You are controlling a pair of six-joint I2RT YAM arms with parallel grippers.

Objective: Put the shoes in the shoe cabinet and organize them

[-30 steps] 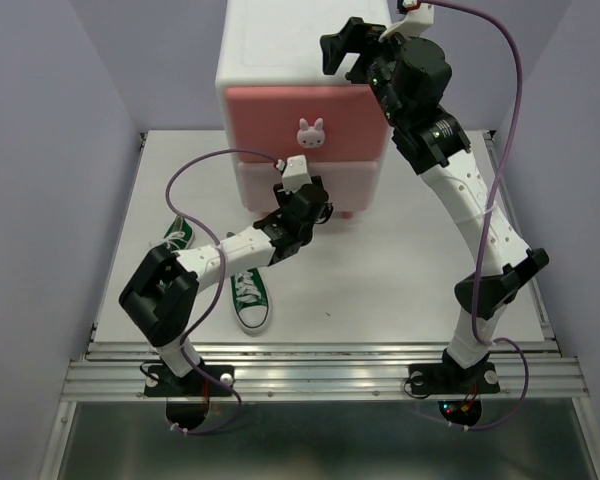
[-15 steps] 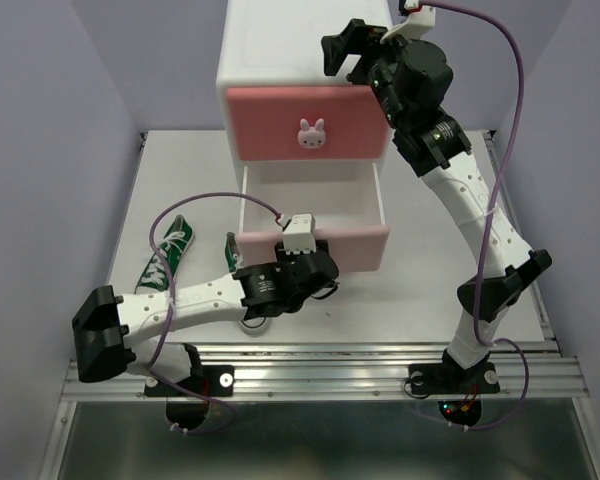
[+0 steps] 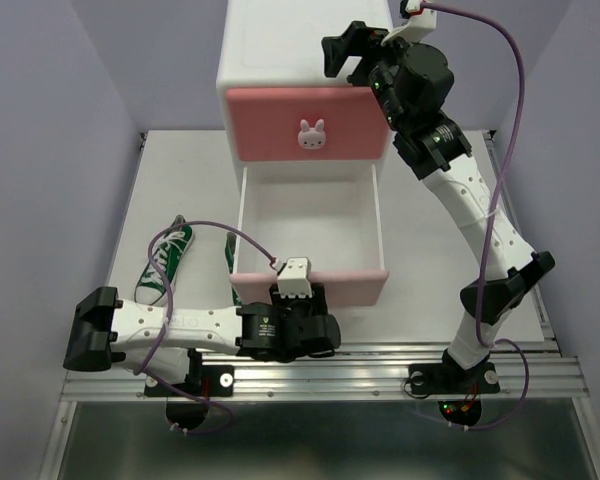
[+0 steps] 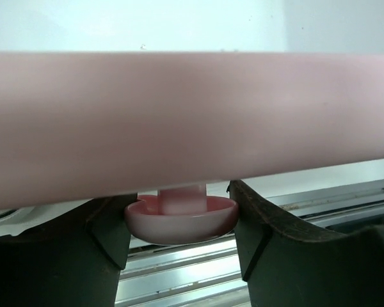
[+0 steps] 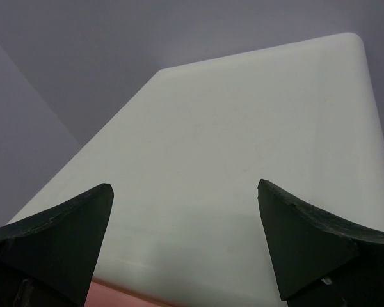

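Note:
The white shoe cabinet point(image 3: 280, 50) stands at the back, its upper dark-pink drawer front point(image 3: 270, 125) shut. The lower drawer point(image 3: 255, 215) is pulled far out and holds nothing; its pale pink front point(image 3: 355, 285) faces the near edge. My left gripper point(image 3: 300, 300) is opening around that drawer's knob point(image 4: 179, 220), with the fingers point(image 4: 105, 236) on both sides under the front point(image 4: 179, 128). Two green shoes lie left of the drawer, one point(image 3: 165, 265) in full view, the other point(image 3: 230, 255) mostly hidden. My right gripper point(image 3: 345, 50) hovers open over the cabinet top point(image 5: 243, 128).
The open drawer fills the middle of the white table point(image 3: 440, 270), reaching almost to the metal rail point(image 3: 380, 355) at the near edge. Lilac walls close in on the left and right. My left arm point(image 3: 170, 320) lies low along the near edge.
The left gripper has drawn the lower drawer from shut to wide open, moving toward the near edge with the knob in its grip. The right arm has stayed still.

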